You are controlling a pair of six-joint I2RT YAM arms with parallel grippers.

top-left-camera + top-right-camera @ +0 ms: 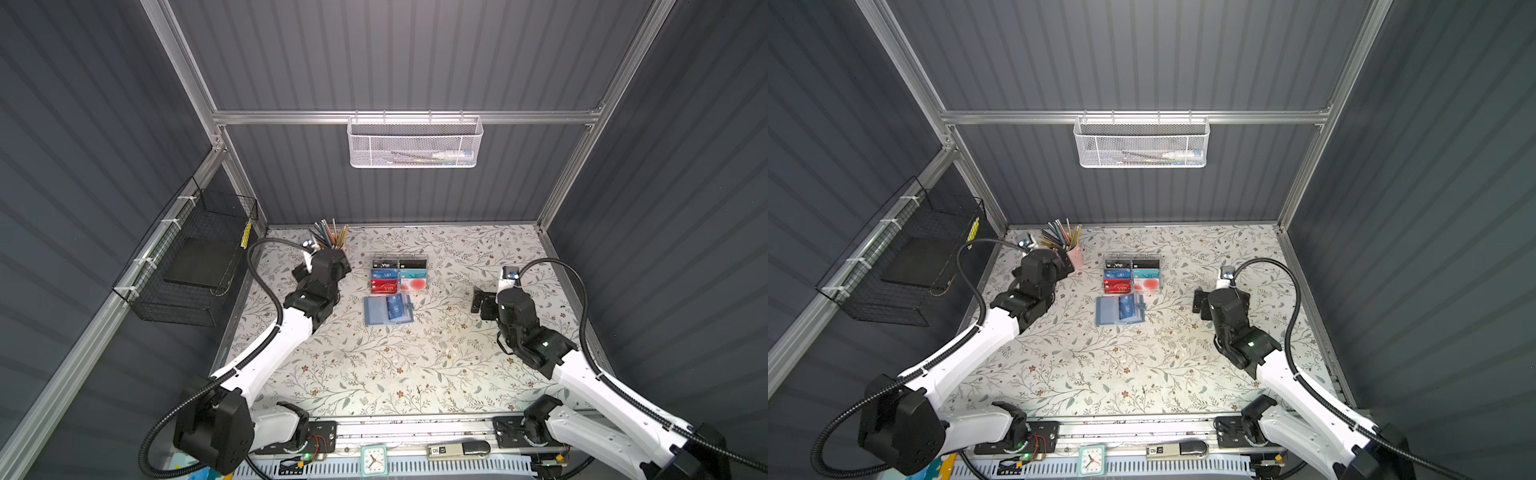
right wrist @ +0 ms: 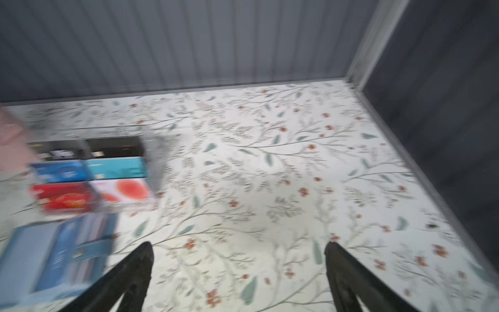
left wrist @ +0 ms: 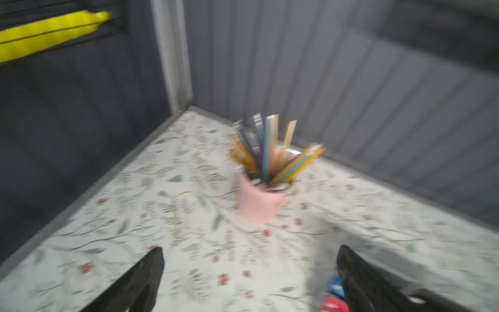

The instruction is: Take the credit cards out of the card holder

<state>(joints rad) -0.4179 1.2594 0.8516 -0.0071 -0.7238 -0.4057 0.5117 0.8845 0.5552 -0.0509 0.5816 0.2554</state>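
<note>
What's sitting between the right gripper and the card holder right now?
Nothing: in both top views only bare floral tabletop separates the right gripper from the card holder.

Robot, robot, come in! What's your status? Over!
Left gripper, right gripper open, empty. Blue card lies on open card holder. Card rack close behind.

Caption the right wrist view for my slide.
Open right gripper above flowered table, card holder and card rack nearby.
</note>
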